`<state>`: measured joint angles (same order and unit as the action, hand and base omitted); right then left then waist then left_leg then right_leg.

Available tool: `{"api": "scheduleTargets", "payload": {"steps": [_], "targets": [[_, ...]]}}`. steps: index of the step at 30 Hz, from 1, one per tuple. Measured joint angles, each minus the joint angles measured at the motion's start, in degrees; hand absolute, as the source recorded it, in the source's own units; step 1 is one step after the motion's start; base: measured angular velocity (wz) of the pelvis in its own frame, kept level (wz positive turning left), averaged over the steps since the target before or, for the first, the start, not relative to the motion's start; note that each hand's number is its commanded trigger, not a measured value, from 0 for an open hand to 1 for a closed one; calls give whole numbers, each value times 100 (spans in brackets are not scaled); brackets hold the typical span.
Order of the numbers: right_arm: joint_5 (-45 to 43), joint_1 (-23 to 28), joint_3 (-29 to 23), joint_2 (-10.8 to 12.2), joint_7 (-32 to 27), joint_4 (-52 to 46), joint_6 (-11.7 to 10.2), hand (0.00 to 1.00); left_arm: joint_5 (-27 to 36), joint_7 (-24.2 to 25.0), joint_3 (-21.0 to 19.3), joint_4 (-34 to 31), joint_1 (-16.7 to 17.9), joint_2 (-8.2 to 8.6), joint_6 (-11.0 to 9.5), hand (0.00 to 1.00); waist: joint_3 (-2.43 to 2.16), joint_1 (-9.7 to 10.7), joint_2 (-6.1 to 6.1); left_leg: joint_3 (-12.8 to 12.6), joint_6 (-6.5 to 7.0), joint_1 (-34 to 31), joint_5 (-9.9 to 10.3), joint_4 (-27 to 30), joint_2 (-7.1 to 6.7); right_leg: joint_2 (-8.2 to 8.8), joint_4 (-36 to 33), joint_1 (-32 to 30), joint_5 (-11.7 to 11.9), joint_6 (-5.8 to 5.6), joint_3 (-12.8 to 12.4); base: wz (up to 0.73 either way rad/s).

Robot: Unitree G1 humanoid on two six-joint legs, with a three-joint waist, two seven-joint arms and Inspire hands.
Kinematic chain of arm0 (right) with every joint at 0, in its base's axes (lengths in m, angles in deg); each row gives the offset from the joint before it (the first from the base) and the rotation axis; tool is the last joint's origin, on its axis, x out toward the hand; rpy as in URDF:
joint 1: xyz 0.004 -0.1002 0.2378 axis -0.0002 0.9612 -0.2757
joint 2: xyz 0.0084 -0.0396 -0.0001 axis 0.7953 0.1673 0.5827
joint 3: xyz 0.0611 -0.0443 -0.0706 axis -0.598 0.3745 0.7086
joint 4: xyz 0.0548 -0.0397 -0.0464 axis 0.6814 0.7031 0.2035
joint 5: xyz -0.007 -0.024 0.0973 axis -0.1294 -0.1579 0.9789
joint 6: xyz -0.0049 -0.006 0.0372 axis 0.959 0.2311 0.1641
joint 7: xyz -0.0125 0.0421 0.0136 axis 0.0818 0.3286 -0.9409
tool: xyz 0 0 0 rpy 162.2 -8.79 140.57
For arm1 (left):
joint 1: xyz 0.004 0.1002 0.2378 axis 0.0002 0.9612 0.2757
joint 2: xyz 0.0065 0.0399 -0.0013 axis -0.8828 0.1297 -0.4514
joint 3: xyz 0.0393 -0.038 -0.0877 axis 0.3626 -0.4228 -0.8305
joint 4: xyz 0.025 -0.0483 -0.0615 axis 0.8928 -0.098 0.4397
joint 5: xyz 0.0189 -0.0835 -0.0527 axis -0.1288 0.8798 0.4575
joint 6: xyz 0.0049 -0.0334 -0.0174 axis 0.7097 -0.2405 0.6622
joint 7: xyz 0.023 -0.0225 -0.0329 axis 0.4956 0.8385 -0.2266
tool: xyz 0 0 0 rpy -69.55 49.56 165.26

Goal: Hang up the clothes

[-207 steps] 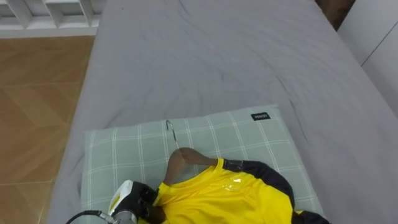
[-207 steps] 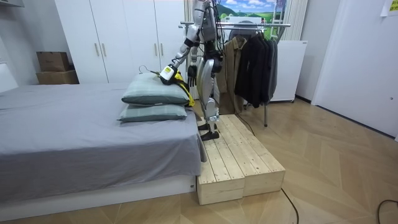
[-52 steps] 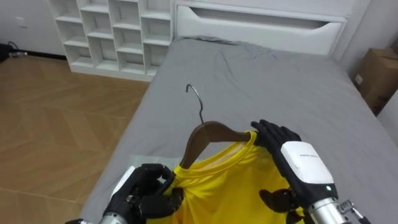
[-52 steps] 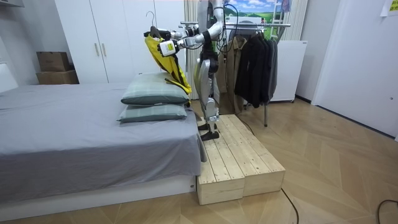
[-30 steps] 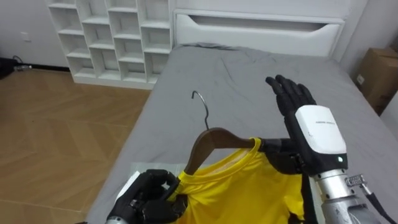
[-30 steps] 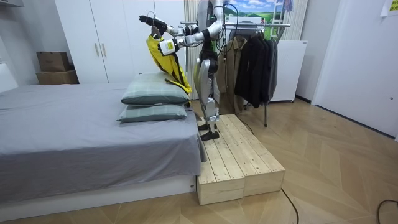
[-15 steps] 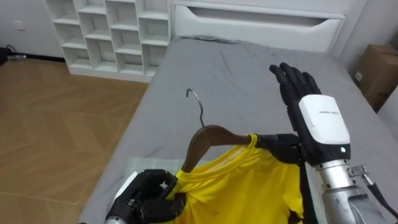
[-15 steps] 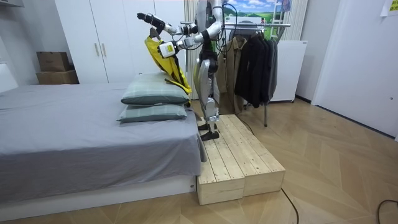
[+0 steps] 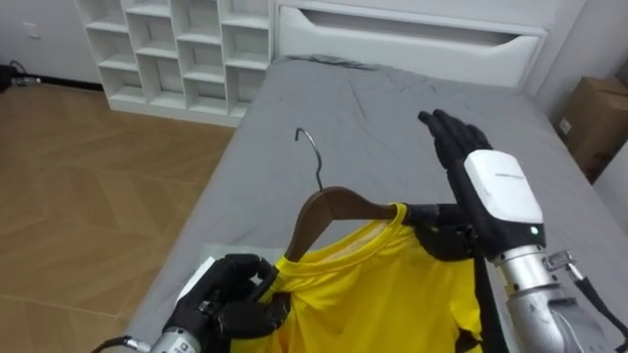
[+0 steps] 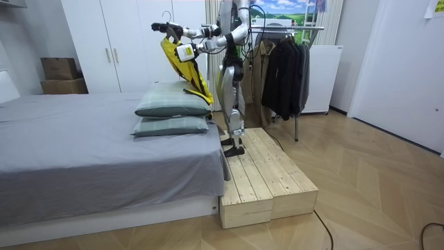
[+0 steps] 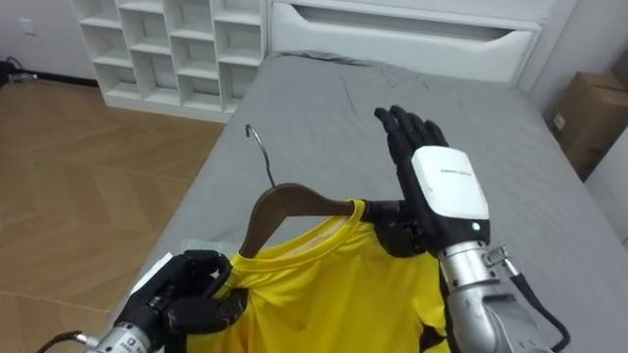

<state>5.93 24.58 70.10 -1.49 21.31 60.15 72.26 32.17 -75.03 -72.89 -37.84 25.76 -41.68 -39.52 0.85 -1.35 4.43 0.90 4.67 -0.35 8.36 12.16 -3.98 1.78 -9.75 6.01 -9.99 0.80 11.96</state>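
A yellow shirt (image 9: 383, 294) with black trim hangs on a brown wooden hanger (image 9: 329, 208), whose metal hook (image 9: 312, 157) points up. I hold it in the air over the grey bed (image 9: 373, 108). My left hand (image 9: 231, 309) is shut on the shirt's left shoulder, over the hanger's end. My right hand (image 9: 481, 186) is open with straight fingers, raised by the hanger's right end, its thumb near the collar. In the room view the shirt (image 10: 182, 66) hangs above the pillows (image 10: 170, 104), and I stand on a wooden platform (image 10: 267, 177) beside the bed.
A white cubby shelf (image 9: 167, 49) and the white headboard (image 9: 412, 39) lie beyond the bed, with a cardboard box (image 9: 599, 118) to the right. A clothes rack (image 10: 284, 28) with dark coats stands behind me. White wardrobes (image 10: 125, 42) line the wall.
The shirt and hanger came up off the pillow. My right hand lifted off the shirt's shoulder, rose beside the hanger, and has now come slightly nearer to it.
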Motion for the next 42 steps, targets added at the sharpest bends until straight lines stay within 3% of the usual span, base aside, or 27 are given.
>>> {"api": "scheduleTargets", "payload": {"steps": [3, 6, 13, 30, 37, 42], "targets": [[596, 2, 61, -9, 836, 324, 137, 0, -239, 24, 9, -15, -60, -144, 49, 100, 1, 3, -23, 86, -1, -8, 1, 49, -18, 12, 4, 51, 0, -1, 87, 14], [790, 0, 58, -15, 1440, 512, 192, 0, -557, 55, 23, -10, -59, -173, 143, 100, 4, -24, -39, 96, 0, -9, 1, 61, -22, 14, 4, 79, 0, -1, 95, 2], [769, 0, -210, -13, 2266, 504, 311, 0, -763, 170, 23, -10, -58, -188, 237, 100, 4, -37, -40, 132, 8, -20, 5, 105, -38, 11, -8, 83, 1, -1, 95, 2], [374, 0, -221, 12, 2462, 321, 443, 0, -889, 163, 24, -10, -59, -182, 240, 100, -10, -52, -15, 135, 9, -15, 5, 141, -41, 10, -13, 85, 3, -2, 80, 0], [296, -5, -238, 114, 2272, -4, 371, 0, -887, 164, 19, -11, -71, -15, 238, 100, -11, -54, -16, 116, 9, -26, 5, 132, -37, 8, -14, 85, 3, -2, 75, 0], [300, -5, -241, 209, 2148, -6, 337, 0, -887, 164, 17, -11, -72, -3, 237, 100, -11, -51, -17, 106, 9, -18, 5, 136, -33, 6, -13, 85, 3, -2, 63, 0]]}}
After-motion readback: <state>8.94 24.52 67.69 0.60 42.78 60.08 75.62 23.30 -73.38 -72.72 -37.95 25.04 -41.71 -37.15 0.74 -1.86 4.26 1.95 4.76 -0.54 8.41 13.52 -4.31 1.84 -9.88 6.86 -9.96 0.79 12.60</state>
